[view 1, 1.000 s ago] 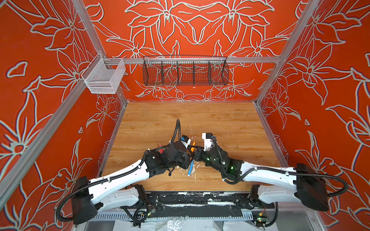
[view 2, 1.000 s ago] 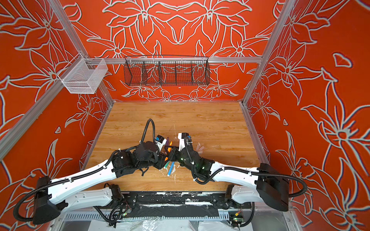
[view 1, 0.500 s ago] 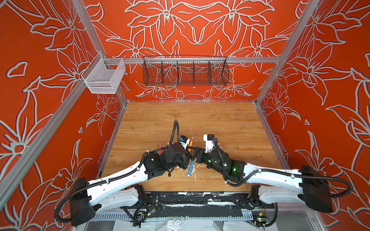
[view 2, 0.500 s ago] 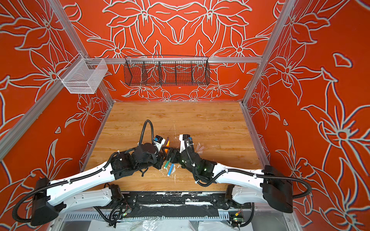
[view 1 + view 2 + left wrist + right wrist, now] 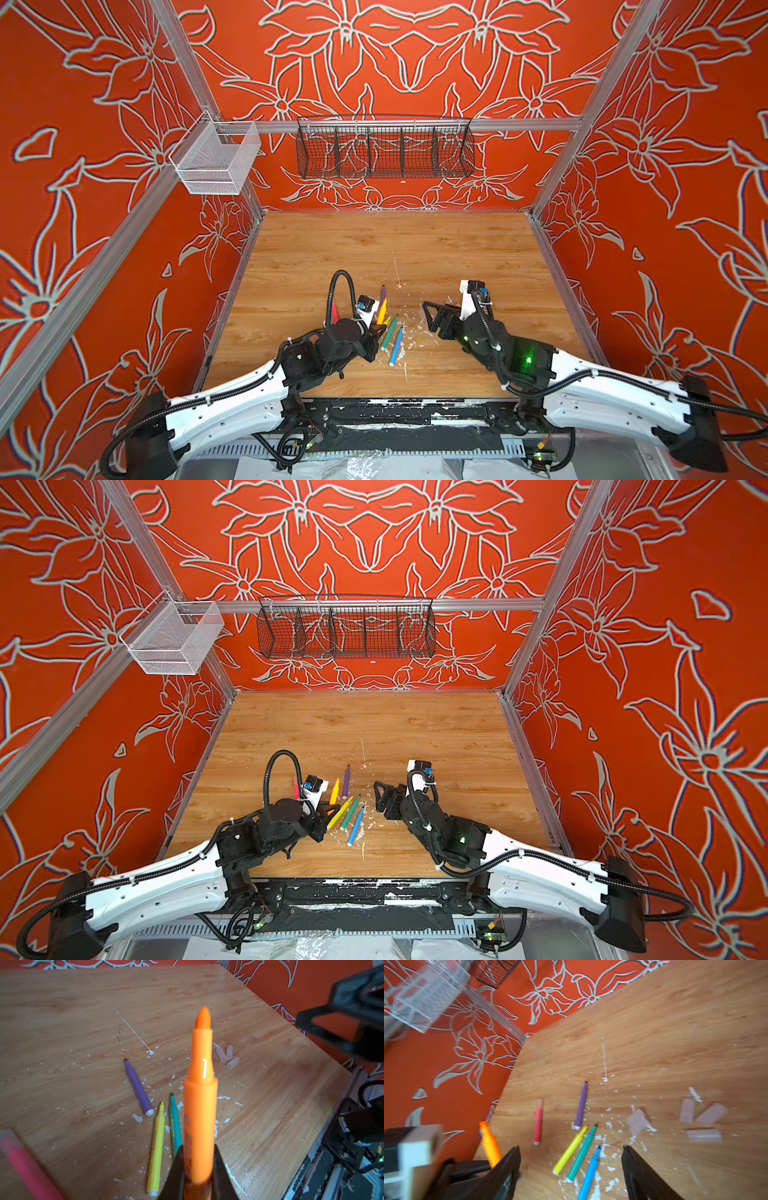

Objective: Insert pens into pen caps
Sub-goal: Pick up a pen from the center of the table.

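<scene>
Four blurred pen caps, seemingly; left gripper clamps the orange pen, right gripper gapes.

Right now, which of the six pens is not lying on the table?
The orange pen: the shut left gripper holds it above the table, tip uncovered. The other five lie flat.

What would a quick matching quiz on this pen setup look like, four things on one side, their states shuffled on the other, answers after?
Things:
1. orange pen
2. purple pen
3. right gripper
4. loose pen caps

States:
A. jaws open, holding nothing
B. lying grouped on the table, no pen in them
C. clamped in the left gripper, tip bare
D. lying loose on the table, tip bare

Pairs: 1-C, 2-D, 3-A, 4-B
</scene>
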`<state>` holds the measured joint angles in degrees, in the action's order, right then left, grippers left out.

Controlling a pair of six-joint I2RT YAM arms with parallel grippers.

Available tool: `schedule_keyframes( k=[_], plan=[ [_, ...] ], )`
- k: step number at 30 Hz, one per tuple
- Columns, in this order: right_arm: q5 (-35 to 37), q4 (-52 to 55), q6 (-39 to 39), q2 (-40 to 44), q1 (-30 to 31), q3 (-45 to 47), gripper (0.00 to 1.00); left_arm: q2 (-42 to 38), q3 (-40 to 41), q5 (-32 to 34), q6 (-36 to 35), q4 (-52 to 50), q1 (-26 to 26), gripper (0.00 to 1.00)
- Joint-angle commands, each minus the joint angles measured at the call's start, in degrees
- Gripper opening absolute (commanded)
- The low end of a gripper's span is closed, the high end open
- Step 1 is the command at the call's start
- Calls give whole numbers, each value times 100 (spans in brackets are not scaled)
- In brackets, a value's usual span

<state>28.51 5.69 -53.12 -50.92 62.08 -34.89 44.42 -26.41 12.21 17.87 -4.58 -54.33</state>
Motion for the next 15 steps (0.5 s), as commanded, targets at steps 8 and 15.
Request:
schedule_keyframes(
  k=[8,15],
  plan=[
    [-359,978,197,-1559,-586,-679,75,-1530,371,254,-467,-614,15,0],
    [-609,1120,355,-2601,-784,-1121,73,-2170,593,363,-503,-893,10,0]
  ],
)
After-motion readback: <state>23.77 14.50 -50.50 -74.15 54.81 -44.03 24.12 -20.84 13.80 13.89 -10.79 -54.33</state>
